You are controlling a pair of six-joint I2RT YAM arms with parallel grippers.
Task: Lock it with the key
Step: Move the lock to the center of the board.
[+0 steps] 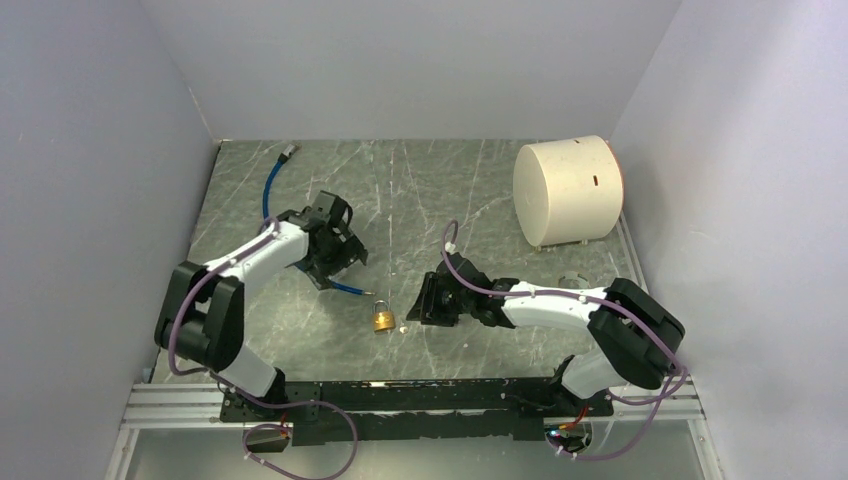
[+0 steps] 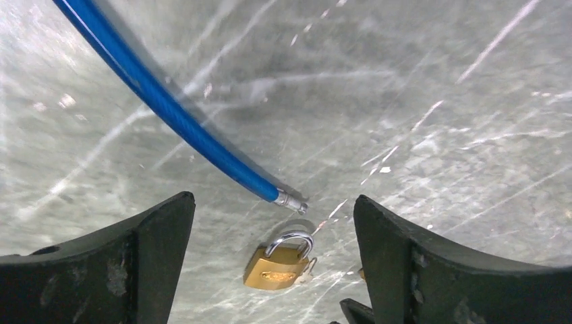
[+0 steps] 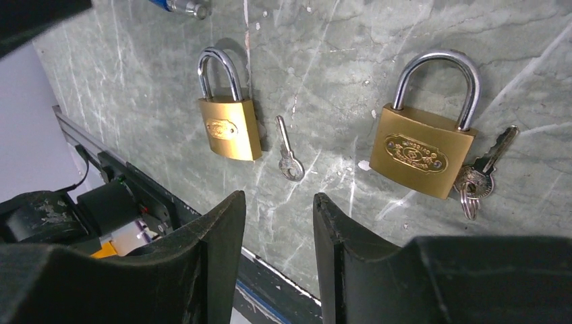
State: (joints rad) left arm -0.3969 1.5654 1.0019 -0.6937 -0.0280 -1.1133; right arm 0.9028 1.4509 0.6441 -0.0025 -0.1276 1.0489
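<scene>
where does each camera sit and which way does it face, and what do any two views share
Top external: fixed above and behind the bases, looking down on the grey marbled table; left arm and right arm show whole.
Left wrist: on the left arm, facing down at the small brass padlock and blue cable; own black jaws, wide apart.
Right wrist: on the right arm, facing down at that padlock, a loose silver key and a larger brass padlock; own black jaws.
Shared: all three show the small brass padlock.
</scene>
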